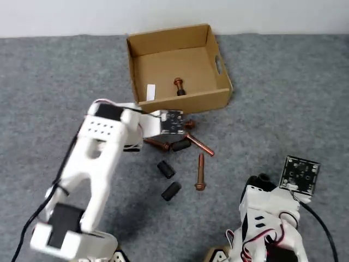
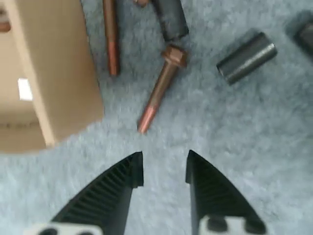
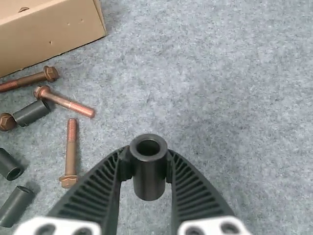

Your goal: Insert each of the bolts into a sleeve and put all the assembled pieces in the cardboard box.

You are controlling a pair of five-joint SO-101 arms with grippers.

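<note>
Right now the L tool (image 2: 164,169) is spread open w/ nothing btwn its fingers, low over the grey bench (image 2: 234,147) and near a corner of the cardboard box (image 2: 54,73). Just ahead of its tips lies a copper bolt (image 2: 159,90), threaded end toward the tool, hex head away. A 2nd bolt (image 2: 111,39) lies close alongside the box wall. Past the first bolt's head is a dark sleeve (image 2: 171,19). A loose sleeve (image 2: 247,56) lies on its side, apart from both bolts.

The R tool (image 3: 148,157) is clamped on a held sleeve (image 3: 148,171), which stands upright w/ its open bore toward the wrist cam, over bare bench and well apart from the other parts.

From the high view the box sits at the far side, open top up. One assembled piece (image 1: 179,86), a bolt in a sleeve, lies on its floor near the front wall. The loose parts cluster just in front of the box. A lone bolt (image 1: 200,172) lies nearest the R arm, head toward the near edge. Two bare sleeves (image 1: 166,169) lie just beside it, not touching it.
</note>
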